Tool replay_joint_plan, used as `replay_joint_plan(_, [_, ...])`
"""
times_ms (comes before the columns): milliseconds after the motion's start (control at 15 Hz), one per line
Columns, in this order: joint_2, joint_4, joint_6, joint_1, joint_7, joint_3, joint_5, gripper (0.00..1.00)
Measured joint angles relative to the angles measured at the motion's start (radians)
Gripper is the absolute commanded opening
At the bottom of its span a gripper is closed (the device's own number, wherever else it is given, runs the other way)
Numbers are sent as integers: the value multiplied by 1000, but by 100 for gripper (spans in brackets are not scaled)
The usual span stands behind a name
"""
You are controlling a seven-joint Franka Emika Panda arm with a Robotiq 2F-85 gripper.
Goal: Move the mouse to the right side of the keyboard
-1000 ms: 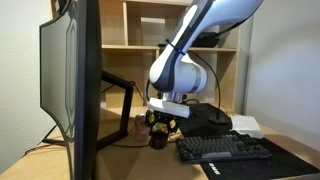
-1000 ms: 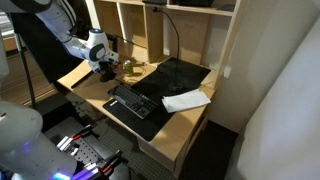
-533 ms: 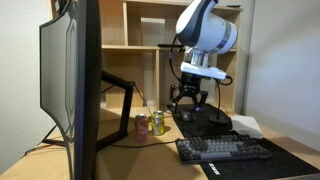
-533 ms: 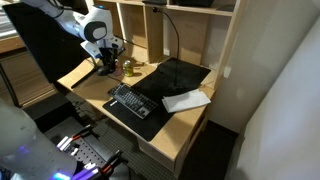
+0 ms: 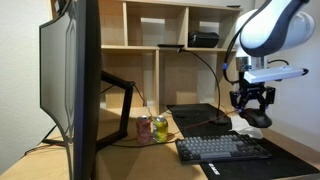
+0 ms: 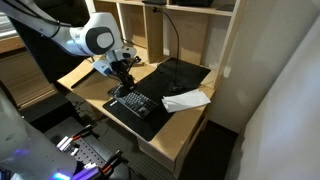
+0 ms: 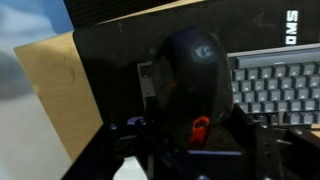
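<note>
The one small black domed mouse hangs in the air at the right of the frame, above the right end of the single wide black keyboard, clear of the desk. The Robotiq gripper is clenched around it. In the wrist view the mouse fills the centre between the dark fingers, with the keyboard at right on one flat black desk mat. Two colourful drink cans stand at centre, beside one large monitor.
</note>
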Motion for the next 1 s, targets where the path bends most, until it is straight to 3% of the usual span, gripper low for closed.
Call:
replay_joint_plan(67, [-10, -22, 20, -15, 6, -2, -13, 71])
replay_joint_plan(133, [-17, -32, 27, -18, 8, -2, -14, 46])
replay_joint_plan(400, [-9, -33, 28, -31, 33, 3, -15, 46])
replay_joint_plan(533, [18, -32, 54, -86, 108, -6, -59, 46])
replay_joint_plan(867, [119, 1, 184, -306, 317, -140, -372, 46])
replay_joint_plan(1000, [161, 40, 213, -359, 429, -207, -504, 46])
